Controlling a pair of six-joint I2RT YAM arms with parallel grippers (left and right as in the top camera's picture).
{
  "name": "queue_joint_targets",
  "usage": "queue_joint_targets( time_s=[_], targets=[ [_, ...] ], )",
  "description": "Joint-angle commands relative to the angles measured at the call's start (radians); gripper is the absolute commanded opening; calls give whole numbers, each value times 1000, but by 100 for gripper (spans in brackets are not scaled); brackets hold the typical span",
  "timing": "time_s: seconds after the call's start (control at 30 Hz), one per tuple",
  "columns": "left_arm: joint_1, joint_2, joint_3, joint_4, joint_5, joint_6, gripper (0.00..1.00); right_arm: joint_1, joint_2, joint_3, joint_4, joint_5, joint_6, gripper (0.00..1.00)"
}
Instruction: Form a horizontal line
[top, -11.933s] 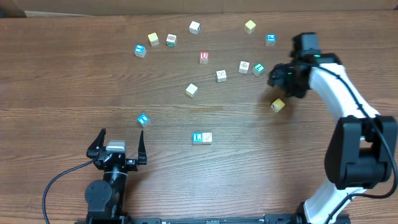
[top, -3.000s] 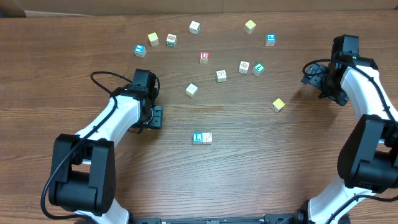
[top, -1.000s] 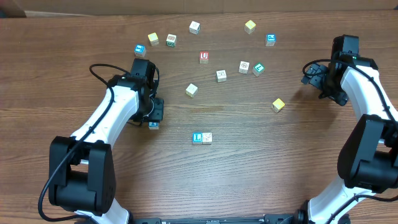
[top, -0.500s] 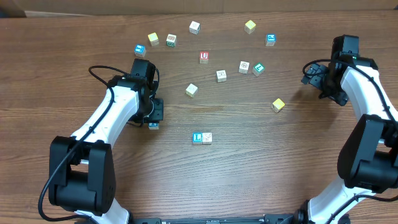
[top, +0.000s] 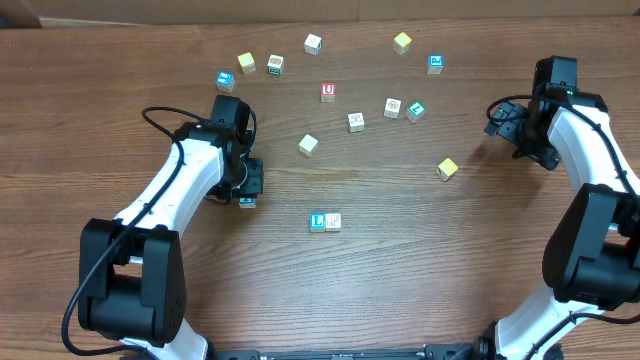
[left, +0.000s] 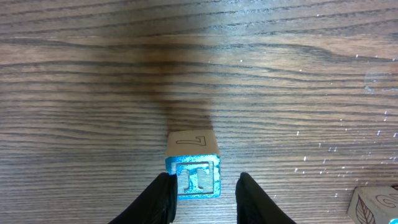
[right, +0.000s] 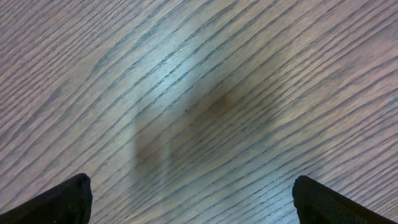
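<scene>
**1. Bench and arms.** The wooden bench (top: 420, 290) carried every part. The left arm (top: 180, 195) reached over the left-centre of the bench. The right arm (top: 580, 140) stood along the right edge.

**2. Tools.** The right gripper (right: 193, 198) was spread wide over bare wood and held nothing. The left gripper (left: 205, 179) was part closed above a blue cube (left: 193, 168). One finger (left: 160, 196) hovered over the cube's edge, while a strip of wood grain showed between the cube and the other finger. The cube was not pinched.

**3. Task item.** The horizontal line (top: 325, 221) lay mid-bench, nearer the near edge than the far edge. It consisted of two touching cubes, a blue "L" face toward the left edge and a tan face toward the right. The blue cube sat apart from it on the left-edge side.

**4. Other parts.** Loose cubes (top: 328, 92) were scattered toward the far edge. One yellow cube (top: 447, 169) lay toward the right edge.

**5. Handling (judgement).** The cubes appeared to be light, rigid wood and unlikely to break. Their smooth printed faces could slip or twist in a shallow grip. Each cube was best taken on two opposite flat sides, centred, with the jaws square to the faces. Nothing bonded the line together, so a hard nudge from an arriving cube would probably shift it.
</scene>
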Motion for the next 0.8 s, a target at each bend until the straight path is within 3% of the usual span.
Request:
queue_joint_targets(
  time_s=[0.0, 0.77],
  targets=[
    [-8, 11, -11, 0, 22, -22, 30, -1, -21, 21, 4, 6, -1, 100],
    [-11, 42, -11, -4, -31, -52, 35, -1, -21, 21, 4, 6, -1, 100]
  ],
)
